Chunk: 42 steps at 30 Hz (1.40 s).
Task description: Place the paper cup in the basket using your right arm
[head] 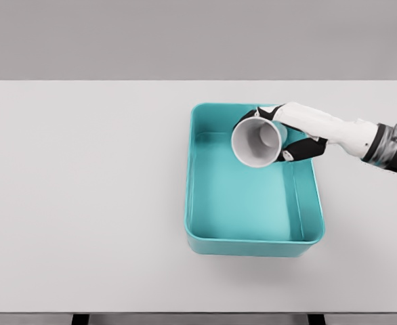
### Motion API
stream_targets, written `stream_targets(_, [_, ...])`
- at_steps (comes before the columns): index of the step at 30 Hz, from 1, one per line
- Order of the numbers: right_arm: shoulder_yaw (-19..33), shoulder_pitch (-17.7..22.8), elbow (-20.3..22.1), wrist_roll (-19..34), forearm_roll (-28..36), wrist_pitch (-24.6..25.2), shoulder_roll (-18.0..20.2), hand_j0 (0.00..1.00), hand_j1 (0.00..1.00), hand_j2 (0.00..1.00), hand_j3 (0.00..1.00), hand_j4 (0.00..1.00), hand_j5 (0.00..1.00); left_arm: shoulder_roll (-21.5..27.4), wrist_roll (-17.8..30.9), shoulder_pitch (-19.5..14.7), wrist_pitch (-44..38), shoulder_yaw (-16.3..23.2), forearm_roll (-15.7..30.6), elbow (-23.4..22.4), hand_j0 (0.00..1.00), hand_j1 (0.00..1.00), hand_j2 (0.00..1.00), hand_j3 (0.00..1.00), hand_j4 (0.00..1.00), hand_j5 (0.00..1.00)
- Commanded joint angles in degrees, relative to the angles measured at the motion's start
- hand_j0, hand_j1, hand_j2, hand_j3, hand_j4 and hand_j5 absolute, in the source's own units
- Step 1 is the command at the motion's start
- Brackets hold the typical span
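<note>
A white paper cup [257, 142] lies tilted on its side, its open mouth facing the camera, held over the far right part of the teal basket [205, 203]. My right hand [280, 132] is shut on the cup, with fingers wrapped round its wall from behind and a thumb at its lower right. The right arm comes in from the right edge, white with a dark wrist band. Whether the cup touches the basket floor cannot be told. The left arm does not show.
The basket is a rectangular open tray standing right of the middle of a pale grey table [83, 203]. The table's far edge runs near the top, its front edge near the bottom.
</note>
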State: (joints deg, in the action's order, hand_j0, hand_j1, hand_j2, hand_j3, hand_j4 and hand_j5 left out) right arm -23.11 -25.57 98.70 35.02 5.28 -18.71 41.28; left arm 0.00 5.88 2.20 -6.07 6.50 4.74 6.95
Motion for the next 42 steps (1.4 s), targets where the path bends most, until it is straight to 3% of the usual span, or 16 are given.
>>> stream_targets(1, [-2.2,-0.2,1.1,0.0,-1.8,0.0,2.0,0.63,0.63,0.63,0.63,0.63,0.63,0.0,0.0,0.0,0.0,0.0,0.0,0.0,1.0,1.0,1.0,1.0,1.0,1.0])
stream_targets(6, [-8.6,-5.1,1.3,0.0,-4.2,0.2,2.8,0.63,0.63,0.63,0.63,0.63,0.63,0.0,0.0,0.0,0.0,0.0,0.0,0.0,1.0,1.0,1.0,1.0,1.0,1.0])
stream_targets(13, [-10.5,-6.1,1.8,0.0,-5.8,0.2,6.1,0.63,0.63,0.63,0.63,0.63,0.63,0.0,0.0,0.0,0.0,0.0,0.0,0.0,1.0,1.0,1.0,1.0,1.0,1.0])
stream_targets(21, [-18.8,-13.4,1.8,0.0,-6.4,0.5,6.8,0.64,0.64,0.64,0.64,0.64,0.64,0.0,0.0,0.0,0.0,0.0,0.0,-0.1,1.0,1.0,1.0,1.0,1.0,1.0])
stream_targets(24, [-20.0,-14.2,1.8,0.0,-8.4,0.6,7.1,0.66,0.66,0.66,0.66,0.66,0.66,0.0,0.0,0.0,0.0,0.0,0.0,0.0,1.0,1.0,1.0,1.0,1.0,1.0])
stream_targets(26, [-20.0,-14.2,1.8,0.0,-8.4,0.6,7.1,0.75,0.75,0.75,0.75,0.75,0.75,0.0,0.0,0.0,0.0,0.0,0.0,0.0,1.0,1.0,1.0,1.0,1.0,1.0])
stream_targets(27, [-20.0,-14.2,1.8,0.0,-9.0,0.5,7.1,0.86,0.86,0.86,0.86,0.86,0.86,0.0,0.0,0.0,-0.1,0.0,0.0,0.0,1.0,1.0,1.0,1.0,1.0,1.0])
stream_targets(30, [-20.0,-14.2,1.8,0.0,-9.8,0.6,7.1,0.97,0.97,0.97,0.97,0.97,0.97,0.0,0.0,0.0,0.0,0.0,0.0,0.0,1.0,1.0,1.0,1.0,1.0,1.0])
stream_targets(39, [-19.0,-14.9,1.8,0.0,-9.1,0.5,7.6,1.0,1.0,1.0,1.0,1.0,1.0,0.0,0.0,0.0,0.0,0.0,0.0,0.0,1.0,1.0,1.0,1.0,1.0,1.0])
stream_targets(40, [-14.7,-13.9,1.7,0.0,-7.8,0.6,7.1,1.0,1.0,1.0,1.0,1.0,1.0,0.0,0.0,0.0,0.0,0.0,0.0,0.0,1.0,1.0,1.0,1.0,1.0,1.0])
stream_targets(42, [-7.0,-9.4,1.6,0.0,3.1,1.4,7.1,1.0,1.0,1.0,1.0,1.0,1.0,0.0,0.0,0.0,0.0,0.0,0.0,0.0,1.0,1.0,1.0,1.0,1.0,1.0])
